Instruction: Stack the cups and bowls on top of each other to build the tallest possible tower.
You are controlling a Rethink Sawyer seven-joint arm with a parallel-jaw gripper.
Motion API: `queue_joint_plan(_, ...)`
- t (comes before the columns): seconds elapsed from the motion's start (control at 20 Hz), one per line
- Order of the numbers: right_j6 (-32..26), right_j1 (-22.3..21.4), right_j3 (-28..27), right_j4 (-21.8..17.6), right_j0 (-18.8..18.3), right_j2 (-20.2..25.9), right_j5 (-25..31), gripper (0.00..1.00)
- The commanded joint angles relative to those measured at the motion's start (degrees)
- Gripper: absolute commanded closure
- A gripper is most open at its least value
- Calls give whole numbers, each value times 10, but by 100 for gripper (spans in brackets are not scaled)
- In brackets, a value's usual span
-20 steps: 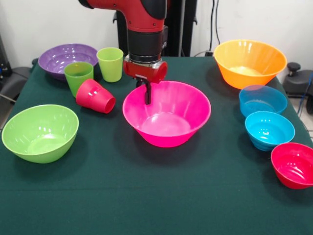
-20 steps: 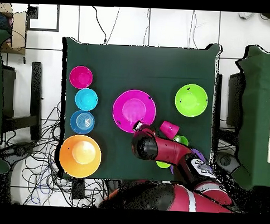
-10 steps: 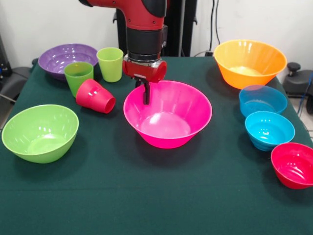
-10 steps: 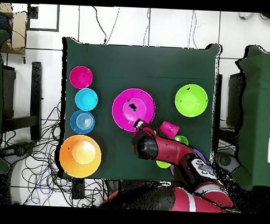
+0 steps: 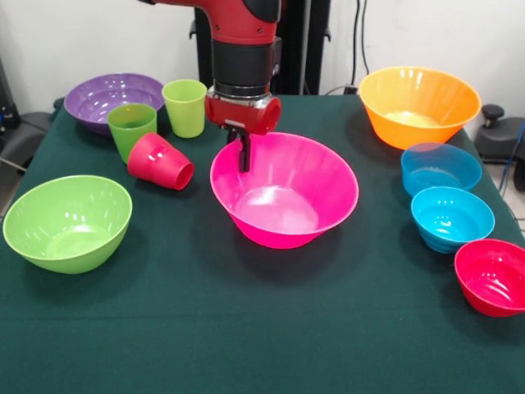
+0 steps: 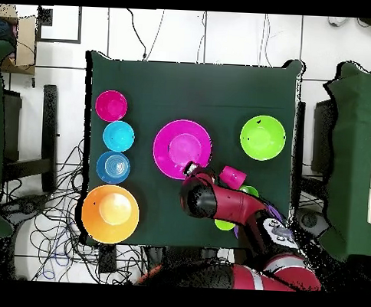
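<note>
My gripper (image 5: 244,158) is shut on the far left rim of the large pink bowl (image 5: 287,197) at the table's middle; one finger shows inside the rim. The bowl looks slightly tilted. In the overhead view the gripper (image 6: 189,170) sits at the pink bowl's (image 6: 177,144) lower right edge. The red cup (image 5: 160,162) lies on its side left of the bowl. The green cup (image 5: 131,129) and the lime-green cup (image 5: 185,107) stand upright behind it. The purple bowl (image 5: 111,94) is at the far left, the lime-green bowl (image 5: 67,222) at the near left.
The orange bowl (image 5: 418,103) stands at the far right. The translucent blue bowl (image 5: 440,168), the turquoise bowl (image 5: 452,217) and the small red bowl (image 5: 493,277) line the right edge. The arm hangs over the cups' side of the table.
The gripper has risen a little with the pink bowl's rim in it. The bowl has shifted slightly to the right in the front view. Nothing else moved.
</note>
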Motion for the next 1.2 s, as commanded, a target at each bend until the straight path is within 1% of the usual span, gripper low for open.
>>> queue_joint_plan(0.05,28,-46,16,11,24,13,122,100)
queue_joint_plan(0.2,23,-63,18,13,22,17,158,100)
queue_joint_plan(0.65,13,-89,15,7,5,30,215,100)
queue_joint_plan(0.75,11,-92,16,4,1,32,220,100)
queue_joint_plan(1.0,13,-100,19,-2,3,29,229,100)
queue_joint_plan(1.2,15,-98,21,-4,0,31,220,100)
